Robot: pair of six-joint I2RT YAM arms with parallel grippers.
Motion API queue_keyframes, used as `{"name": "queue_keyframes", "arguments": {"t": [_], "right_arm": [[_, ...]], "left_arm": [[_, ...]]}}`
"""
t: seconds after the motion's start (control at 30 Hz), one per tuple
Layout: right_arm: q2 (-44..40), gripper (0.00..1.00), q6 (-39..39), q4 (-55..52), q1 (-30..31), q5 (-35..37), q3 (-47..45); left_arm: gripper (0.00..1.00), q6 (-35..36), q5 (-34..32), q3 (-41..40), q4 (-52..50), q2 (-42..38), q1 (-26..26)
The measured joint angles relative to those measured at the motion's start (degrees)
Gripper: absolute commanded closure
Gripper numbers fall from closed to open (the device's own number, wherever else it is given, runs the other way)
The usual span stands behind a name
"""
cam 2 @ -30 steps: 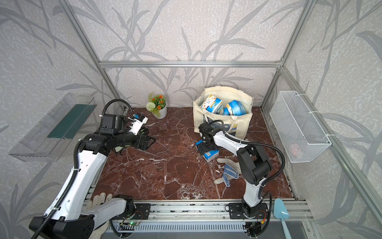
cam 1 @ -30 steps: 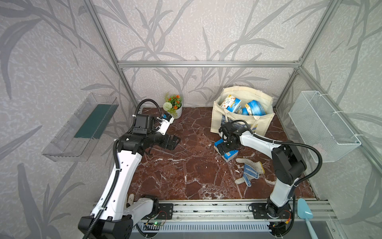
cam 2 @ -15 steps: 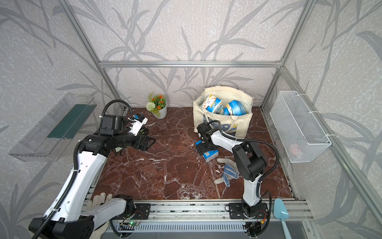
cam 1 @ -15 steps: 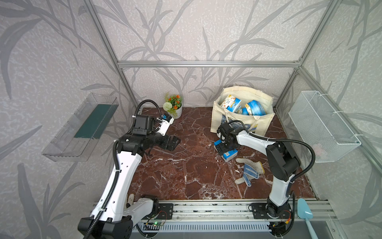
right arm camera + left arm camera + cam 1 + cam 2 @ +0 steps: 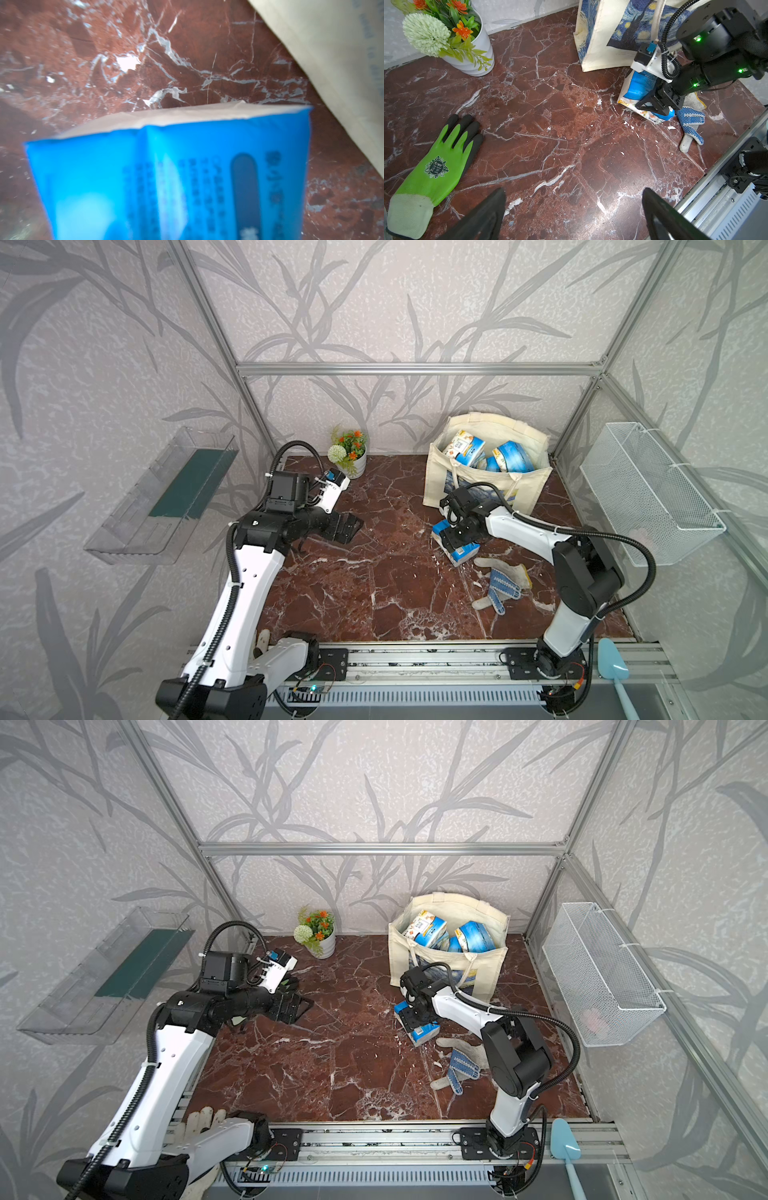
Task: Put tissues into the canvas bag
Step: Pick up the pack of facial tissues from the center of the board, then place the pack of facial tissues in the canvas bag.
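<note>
One blue-and-white tissue pack (image 5: 463, 552) (image 5: 424, 1032) lies tilted on the red marble floor just in front of the canvas bag (image 5: 530, 489) (image 5: 487, 974). My right gripper (image 5: 455, 537) (image 5: 654, 106) is down over it, its black jaws pressed on the pack's sides. The pack (image 5: 166, 176) fills the right wrist view, blurred, and hides the fingers there. Several more tissues (image 5: 465, 448) stand inside the cream bag with the Starry Night print (image 5: 600, 41). My left gripper (image 5: 347, 526) (image 5: 574, 193) hovers open over bare floor at the left, holding nothing.
A white-and-blue dotted glove (image 5: 500, 585) lies right beside the pack. A green glove (image 5: 436, 162) lies under my left arm. A flower pot (image 5: 351, 456) stands at the back. There is a wire basket (image 5: 648, 493) on the right wall and a clear shelf (image 5: 166, 493) on the left.
My right gripper's jaws have closed in onto the tissue pack, which stays in the same spot. The left arm has not moved.
</note>
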Motion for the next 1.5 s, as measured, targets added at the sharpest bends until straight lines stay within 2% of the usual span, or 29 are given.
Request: {"name": "queue_keyframes", "arguments": {"t": [0.4, 0.6, 0.83, 1.0, 1.2, 1.5], "right_arm": [[-10.27, 0.4, -2.71, -7.89, 0.11, -10.08, 0.81], [-11.82, 0.4, -3.23, -13.79, 0.17, -16.79, 8.52], [-12.09, 0.4, -2.36, -15.34, 0.17, -23.63, 23.32], [-7.82, 0.4, -2.01, -16.26, -0.07, -26.08, 36.81], [2.45, 0.39, -1.95, -19.28, -3.69, -27.41, 56.0], [22.47, 0.38, -1.64, -29.0, -15.28, -26.1, 89.9]], "left_arm": [[0.0, -0.98, 0.42, 0.0, 0.02, -0.04, 0.22], [0.0, -1.03, 0.83, 0.44, 0.02, 0.17, 0.26], [0.0, -1.05, 1.38, 0.63, 0.02, 0.44, 0.26], [0.0, -1.05, 1.66, 1.68, -0.02, 0.81, 0.26], [0.0, -1.01, 1.92, 2.25, -0.04, 1.22, 0.26], [0.0, -0.98, 1.97, 2.25, -0.07, 1.95, 0.31]]}}
